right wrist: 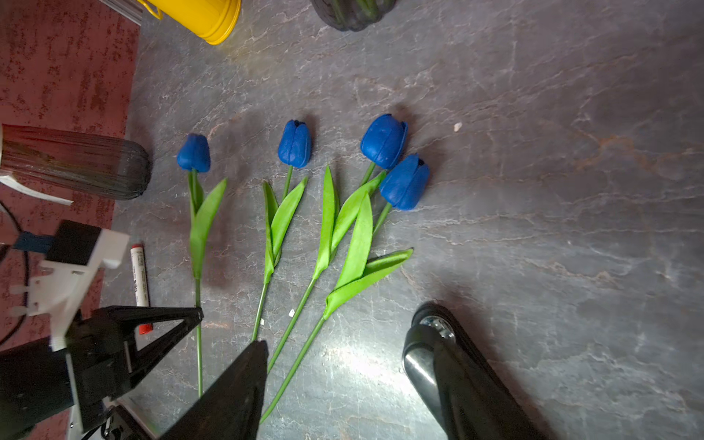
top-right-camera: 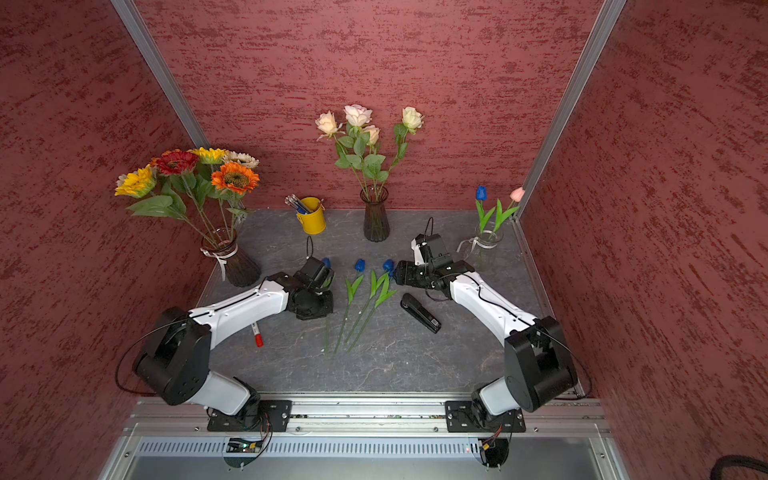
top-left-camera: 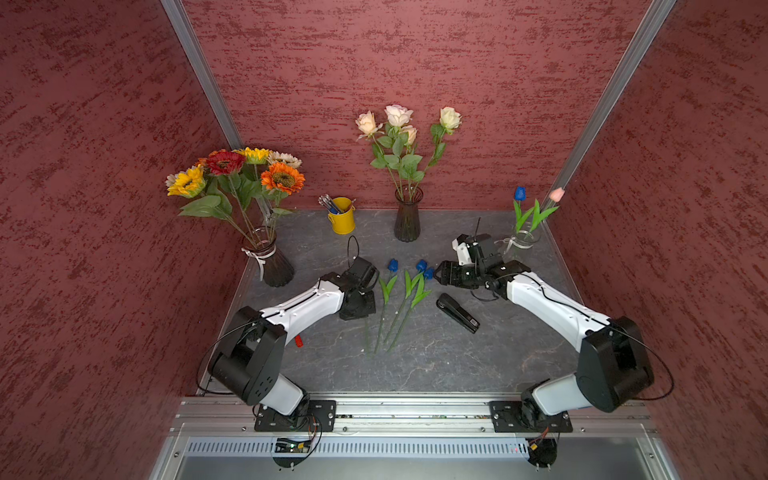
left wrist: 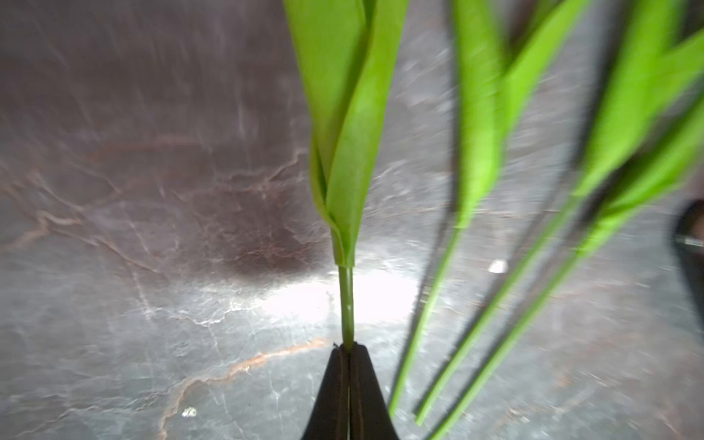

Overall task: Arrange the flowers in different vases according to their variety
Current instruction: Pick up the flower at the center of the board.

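Blue-headed and thin-stemmed, the held tulip [right wrist: 193, 152] lies near the middle of the tabletop [top-left-camera: 436, 365], leftmost of a fanned row. The left claw [left wrist: 348, 348] is clenched on its bare stem below the leaves. That pinch sits far from the bloom, so I judge the stem may swivel or droop once raised, and its leaf could drag the three loose tulips [right wrist: 294, 144] just beside it. The right claw [top-left-camera: 438, 274] hangs spread and empty at the row's other end, between this flower and the clear vase [top-left-camera: 521, 241] in the far right corner, so a direct carry risks the arms meeting. That small vase holds two tulips and could tip if a skewed stem pushes it. The stapler [top-left-camera: 457, 312] lies near the path.
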{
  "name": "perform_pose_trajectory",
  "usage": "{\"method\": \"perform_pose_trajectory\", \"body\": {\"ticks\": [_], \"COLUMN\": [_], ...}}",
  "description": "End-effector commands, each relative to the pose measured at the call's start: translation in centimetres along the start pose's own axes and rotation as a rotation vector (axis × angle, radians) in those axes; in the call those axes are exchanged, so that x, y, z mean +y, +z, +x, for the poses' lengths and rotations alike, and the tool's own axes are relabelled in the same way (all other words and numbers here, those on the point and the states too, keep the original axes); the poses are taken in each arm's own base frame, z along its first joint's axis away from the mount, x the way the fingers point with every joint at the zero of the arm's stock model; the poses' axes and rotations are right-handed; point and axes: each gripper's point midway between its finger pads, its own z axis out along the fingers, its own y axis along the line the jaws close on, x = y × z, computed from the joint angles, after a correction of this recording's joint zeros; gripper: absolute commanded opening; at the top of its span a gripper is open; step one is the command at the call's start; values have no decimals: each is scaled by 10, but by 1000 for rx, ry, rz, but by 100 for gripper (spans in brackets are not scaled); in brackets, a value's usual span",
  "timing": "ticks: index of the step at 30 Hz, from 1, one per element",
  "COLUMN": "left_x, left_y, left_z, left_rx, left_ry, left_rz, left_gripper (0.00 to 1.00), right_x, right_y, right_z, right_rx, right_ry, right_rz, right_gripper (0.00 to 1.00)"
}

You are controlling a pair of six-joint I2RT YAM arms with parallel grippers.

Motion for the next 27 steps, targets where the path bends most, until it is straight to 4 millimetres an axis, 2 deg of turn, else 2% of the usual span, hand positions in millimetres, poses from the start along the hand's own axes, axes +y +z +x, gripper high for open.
{"method": "perform_pose_trajectory", "body": {"ticks": [1, 5, 7, 11, 14, 19, 23, 27], "left_x": [-37, -76, -85, -99, -115, -146, -162, -169], "left_y": [-37, -70, -80, -92, -104, -114, -117, -113], "left_z": [-23, -32, -36, -52, -65, -75, -75, -70], "left_rx": [-119, -216, -250, -308, -342, -346, -330, -310], "left_ry": [97, 188, 197, 236, 275, 326, 331, 350], "left_rz": [185, 411, 469, 480, 508, 625, 696, 687], "left_gripper": [0, 0, 0, 0, 0, 0, 0, 0], "right_x": [28, 62, 72, 60, 73, 104, 113, 121], "right_y": [0, -8, -9, -19, -31, -48, -51, -50], "right_z": [0, -2, -1, -6, -6, -6, -7, -9], "right_rx": [-21, -54, -54, -86, -89, -97, -110, -115], "right_ry": [16, 14, 3, 10, -26, -44, -38, -40], "right_rz": [-142, -318, -355, -264, -318, -507, -571, -624], "right_gripper": [73, 72, 72, 72, 72, 66, 60, 55]}}
